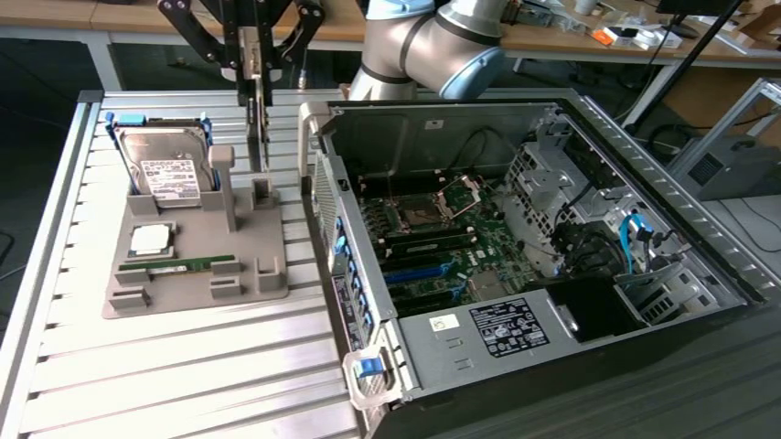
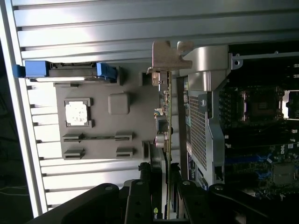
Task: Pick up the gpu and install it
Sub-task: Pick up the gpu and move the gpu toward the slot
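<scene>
Exterior view: thin green circuit-board gpu (image 1: 259, 137) is clamped upright by the black gripper (image 1: 254, 87), just beside the open metal computer case (image 1: 336, 219).

The arm (image 1: 427, 41) bends over, its wrist pointing down. The gripper (image 1: 255, 78) hangs vertical, jaws clamped on the gpu (image 1: 258, 128).

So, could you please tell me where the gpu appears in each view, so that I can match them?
Exterior view: the gpu hangs edge-on from the hand, above the grey tray, on the exterior view's left of the open case.
Wrist view: the gpu runs edge-on out from the hand, between tray and case.
Shared landmark: the square silver chip on the tray.
</scene>
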You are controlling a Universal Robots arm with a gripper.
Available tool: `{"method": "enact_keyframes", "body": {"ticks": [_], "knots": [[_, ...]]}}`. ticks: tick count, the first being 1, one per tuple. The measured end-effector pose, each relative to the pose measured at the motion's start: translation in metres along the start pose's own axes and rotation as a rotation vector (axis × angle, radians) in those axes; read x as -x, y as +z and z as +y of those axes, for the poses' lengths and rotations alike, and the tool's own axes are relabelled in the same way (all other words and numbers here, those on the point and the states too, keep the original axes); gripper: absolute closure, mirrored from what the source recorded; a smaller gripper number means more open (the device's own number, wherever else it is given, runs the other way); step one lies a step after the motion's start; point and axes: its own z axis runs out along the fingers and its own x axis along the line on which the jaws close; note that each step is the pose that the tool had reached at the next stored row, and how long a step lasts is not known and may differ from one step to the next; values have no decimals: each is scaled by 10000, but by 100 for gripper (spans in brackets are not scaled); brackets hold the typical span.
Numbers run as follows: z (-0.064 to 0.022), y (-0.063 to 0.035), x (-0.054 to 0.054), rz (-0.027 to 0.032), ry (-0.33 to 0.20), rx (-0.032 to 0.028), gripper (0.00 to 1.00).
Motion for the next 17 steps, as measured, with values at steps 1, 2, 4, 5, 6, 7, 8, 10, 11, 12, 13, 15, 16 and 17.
{"method": "enact_keyframes", "body": {"ticks": [1, 2, 4, 5, 6, 7, 8, 10, 11, 12, 13, 15, 16, 17], "knots": [[-16, 1, 4, 0, 0, -1, 73], [-33, 3, 9, 0, 0, 0, 73], [-66, 7, 23, 0, 1, 0, 73], [-84, 9, 40, 1, 0, 0, 73], [-93, 10, 62, 4, 0, -1, 73], [-99, 11, 75, 6, -1, -2, 73], [-104, 12, 98, 7, -1, -1, 73], [-111, 14, 137, 10, 0, -2, 73], [-111, 15, 156, 10, 0, -3, 73], [-110, 15, 175, 11, 0, -4, 73], [-110, 16, 192, 12, -1, -6, 73], [-109, 17, 227, 11, -1, -13, 73], [-108, 18, 237, 10, -2, -15, 73], [-108, 17, 247, 10, -1, -20, 73]]}}
